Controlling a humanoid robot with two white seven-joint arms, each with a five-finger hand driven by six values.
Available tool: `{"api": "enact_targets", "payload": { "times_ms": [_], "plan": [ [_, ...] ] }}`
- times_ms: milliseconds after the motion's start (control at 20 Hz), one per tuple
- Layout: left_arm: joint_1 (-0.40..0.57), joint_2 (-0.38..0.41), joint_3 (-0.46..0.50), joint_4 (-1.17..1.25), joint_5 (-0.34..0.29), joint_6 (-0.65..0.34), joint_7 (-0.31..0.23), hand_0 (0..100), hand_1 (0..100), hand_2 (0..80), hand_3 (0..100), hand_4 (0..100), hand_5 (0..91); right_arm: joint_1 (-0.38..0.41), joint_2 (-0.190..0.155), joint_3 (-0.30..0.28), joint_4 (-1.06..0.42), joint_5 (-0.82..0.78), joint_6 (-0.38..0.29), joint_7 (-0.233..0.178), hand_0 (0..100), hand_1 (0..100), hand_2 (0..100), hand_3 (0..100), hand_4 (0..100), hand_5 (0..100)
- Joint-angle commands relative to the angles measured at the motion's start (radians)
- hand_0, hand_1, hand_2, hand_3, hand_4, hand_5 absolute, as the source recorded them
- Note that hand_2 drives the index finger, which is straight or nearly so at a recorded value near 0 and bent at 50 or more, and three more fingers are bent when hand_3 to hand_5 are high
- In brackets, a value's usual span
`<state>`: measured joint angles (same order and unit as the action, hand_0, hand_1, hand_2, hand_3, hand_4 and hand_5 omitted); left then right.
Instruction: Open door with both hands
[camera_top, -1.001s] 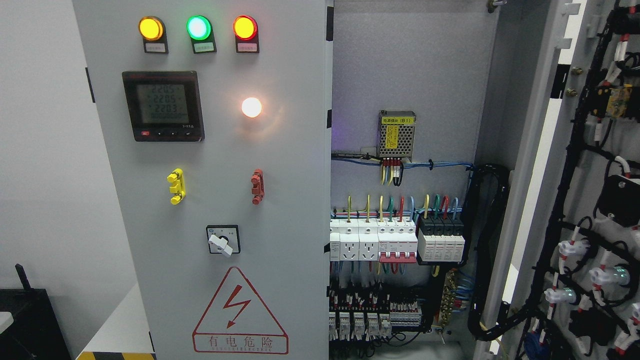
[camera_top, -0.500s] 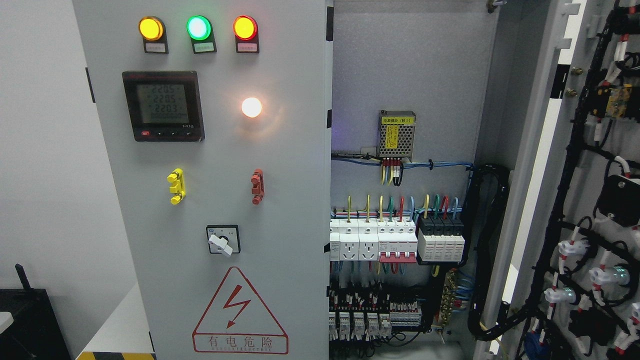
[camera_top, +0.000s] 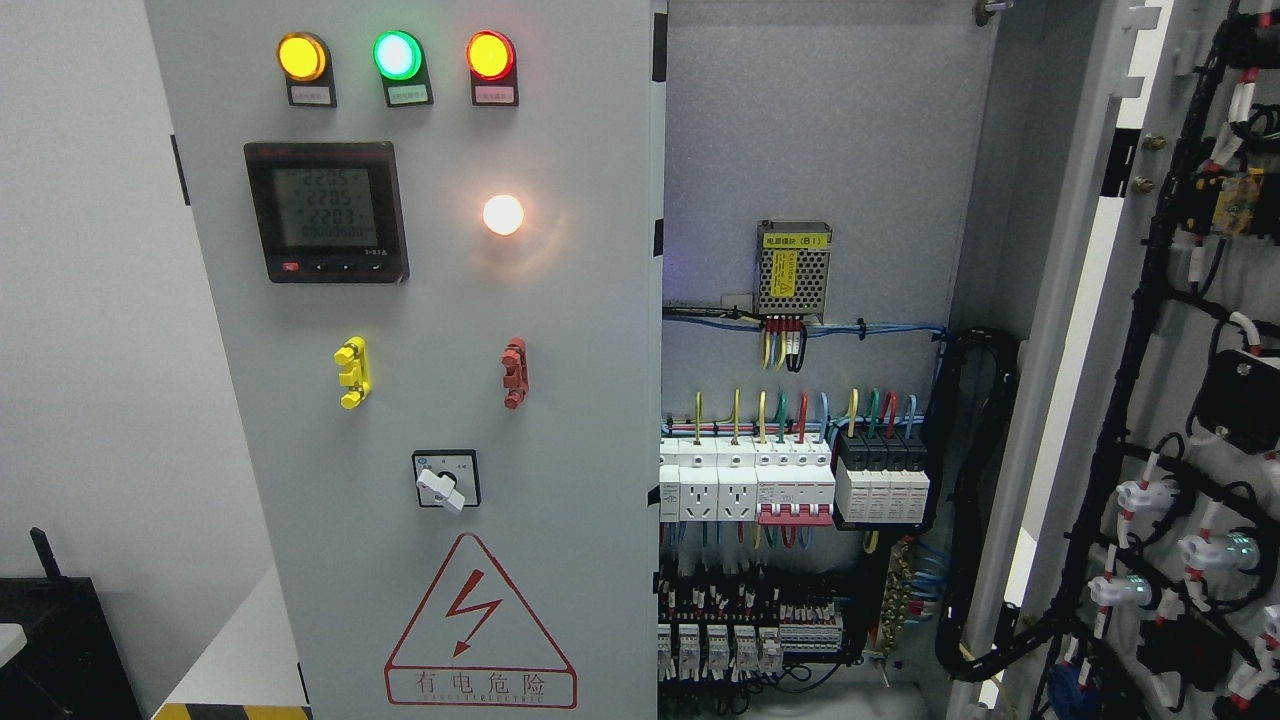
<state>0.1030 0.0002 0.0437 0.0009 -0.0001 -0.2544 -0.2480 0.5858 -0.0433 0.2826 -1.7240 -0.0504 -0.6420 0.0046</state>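
Facing the electrical cabinet: left door (camera_top: 420, 400) shut, a flat matte grey sheet-metal panel filling the frame's left half. Right door (camera_top: 1180, 400) swung fully open at 3 o'clock, its inner face toward the camera, carrying black wire looms and white cylindrical lamp backs. No robot hand or arm in view, so the state of the fingers cannot be told.

Left door fittings:
- Three round domed indicator lamps at 11 o'clock: amber (camera_top: 301, 56), green (camera_top: 397, 55), red (camera_top: 490, 55), each w/ a small label plate below.
- Square black digital meter (camera_top: 327, 211), glossy bezel, grey LCD.
- Round white lamp (camera_top: 503, 214), lit, at 3 o'clock of the meter.
- Yellow plastic handle (camera_top: 352, 373) and red plastic handle (camera_top: 514, 373), both upright, level w/ each other, well apart.
- Rotary switch (camera_top: 446, 480), white knob on a black square plate.
- Triangular red-outline warning sign (camera_top: 480, 625) w/ lightning bolt, at 6 o'clock of the switch.

Cabinet interior: perforated metal power supply (camera_top: 793, 268) w/ yellow label; below it a row of white moulded breakers (camera_top: 760, 485) fed by multicoloured wires.
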Motion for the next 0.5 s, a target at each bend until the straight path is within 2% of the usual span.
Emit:
{"api": "enact_targets", "payload": {
  "times_ms": [0, 150, 300, 450],
  "plan": [
    [0.0, -0.032, 0.002, -0.013, -0.029, 0.0, 0.0, 12, 39, 0.0, 0, 0, 0.0, -0.173, 0.008, 0.02, -0.065, -0.002, 0.007, -0.002, 12, 39, 0, 0, 0, 0],
    [0.0, -0.032, 0.002, -0.013, -0.029, 0.0, 0.0, 12, 39, 0.0, 0, 0, 0.0, -0.25, 0.01, 0.018, -0.054, -0.003, 0.03, -0.002, 12, 39, 0, 0, 0, 0],
    [0.0, -0.032, 0.002, -0.013, -0.029, 0.0, 0.0, 12, 39, 0.0, 0, 0, 0.0, -0.291, 0.008, 0.021, -0.054, -0.003, 0.048, 0.0, 12, 39, 0, 0, 0, 0],
    [0.0, -0.034, 0.002, -0.013, -0.029, 0.0, 0.0, 12, 39, 0.0, 0, 0, 0.0, -0.323, 0.01, 0.021, -0.054, -0.003, 0.132, 0.0, 12, 39, 0, 0, 0, 0]
  ]
}}
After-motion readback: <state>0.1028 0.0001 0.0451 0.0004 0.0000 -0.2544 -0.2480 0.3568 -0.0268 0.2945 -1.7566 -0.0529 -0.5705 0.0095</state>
